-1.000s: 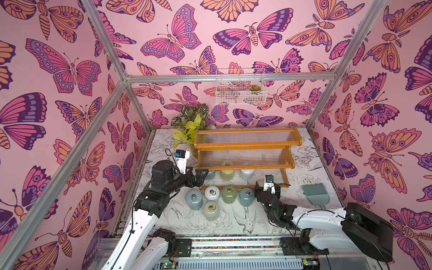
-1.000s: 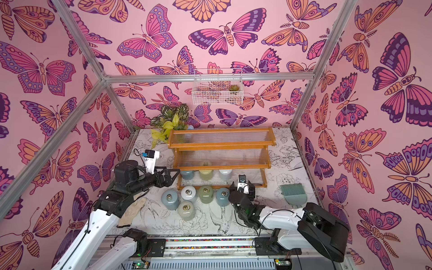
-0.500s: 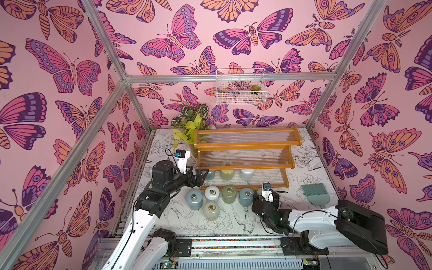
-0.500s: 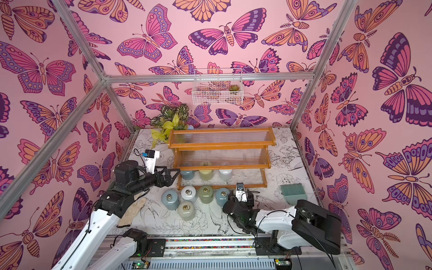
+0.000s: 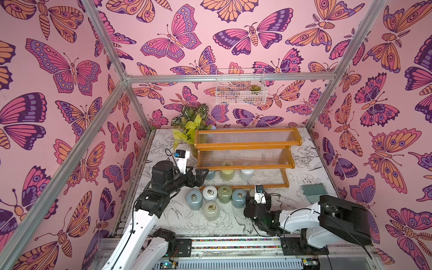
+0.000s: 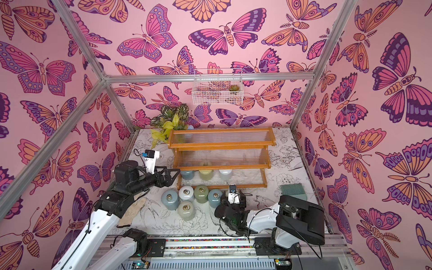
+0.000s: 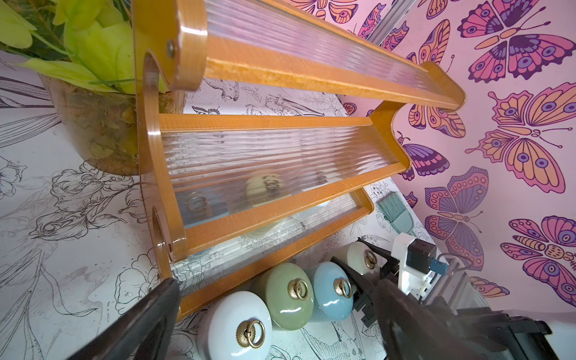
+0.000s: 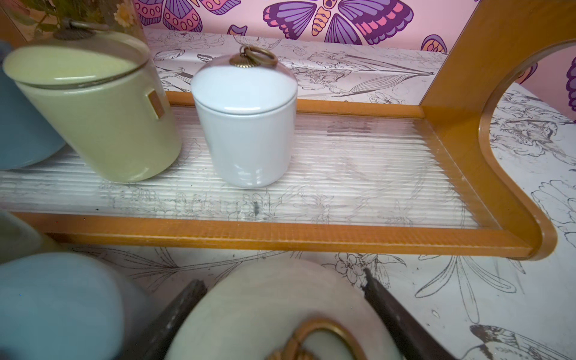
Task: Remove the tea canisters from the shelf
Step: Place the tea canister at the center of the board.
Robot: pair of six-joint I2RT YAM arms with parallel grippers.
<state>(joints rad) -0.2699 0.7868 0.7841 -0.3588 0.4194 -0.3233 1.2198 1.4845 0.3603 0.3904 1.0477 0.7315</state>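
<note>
Cream canister (image 8: 265, 307) has come off the shelf (image 8: 280, 233), down beside the blue canister (image 8: 62, 296), right gripper (image 8: 280, 277) still clasping it; left gripper (image 5: 203, 176) gapes wide; three remain shelved.

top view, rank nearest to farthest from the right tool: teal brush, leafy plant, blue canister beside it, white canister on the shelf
Right tool, gripping a cream canister:
1. blue canister, just to its left
2. white canister, on the shelf's lowest tier
3. teal brush, far right side
4. leafy plant, back left corner
</note>
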